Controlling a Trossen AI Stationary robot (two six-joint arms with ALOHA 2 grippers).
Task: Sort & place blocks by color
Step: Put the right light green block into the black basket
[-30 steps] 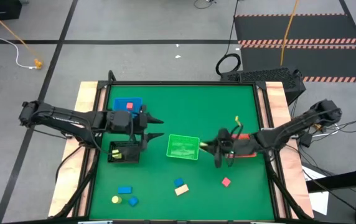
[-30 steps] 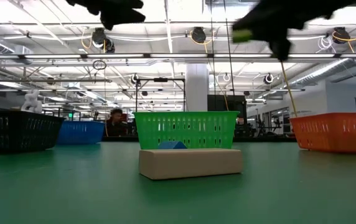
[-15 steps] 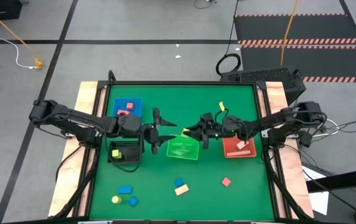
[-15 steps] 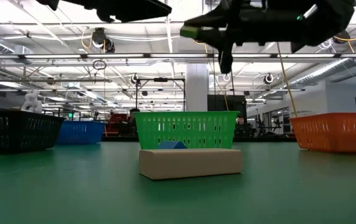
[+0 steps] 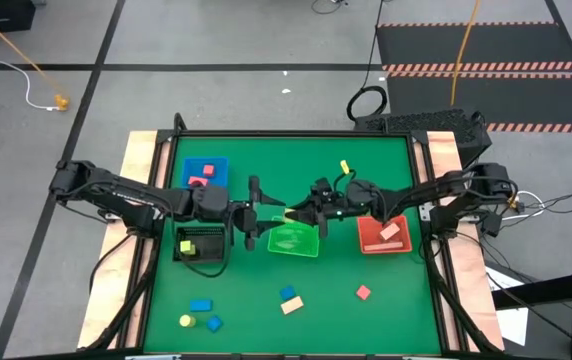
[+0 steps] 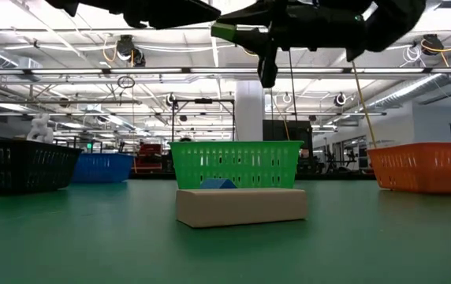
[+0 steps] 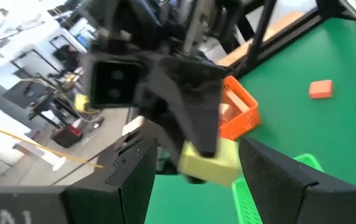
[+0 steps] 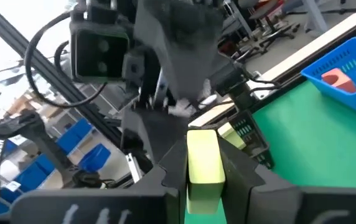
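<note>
Since half a second ago the right gripper (image 5: pixel 291 213) has slid a little further toward the left arm, so the two grippers now nearly meet above the green bin (image 5: pixel 307 244); the left gripper (image 5: pixel 269 213) has barely shifted. The right gripper is closed on a yellow block (image 8: pixel 203 163), clamped between its two dark fingers (image 8: pixel 165 177) and sticking out past their tips. The left gripper stands wide apart and empty, and in its wrist view the yellow block (image 7: pixel 210 163) hangs in the gap between its fingers (image 7: pixel 289 176) without clearly touching either. On the table (image 5: pixel 366 170), a pink block (image 5: pixel 199 181) lies in the blue bin (image 5: pixel 206 166), a yellow piece (image 5: pixel 185 245) sits in the black bin (image 5: pixel 204 254), and a tan block (image 5: pixel 391 231) lies in the red bin (image 5: pixel 371 243). Loose near the front edge lie a blue bar (image 5: pixel 200 305), a yellow cylinder (image 5: pixel 185 321), a small blue block (image 5: pixel 213 323), a blue piece (image 5: pixel 287 294) touching a tan bar (image 5: pixel 292 305), and a red cube (image 5: pixel 363 292).
</note>
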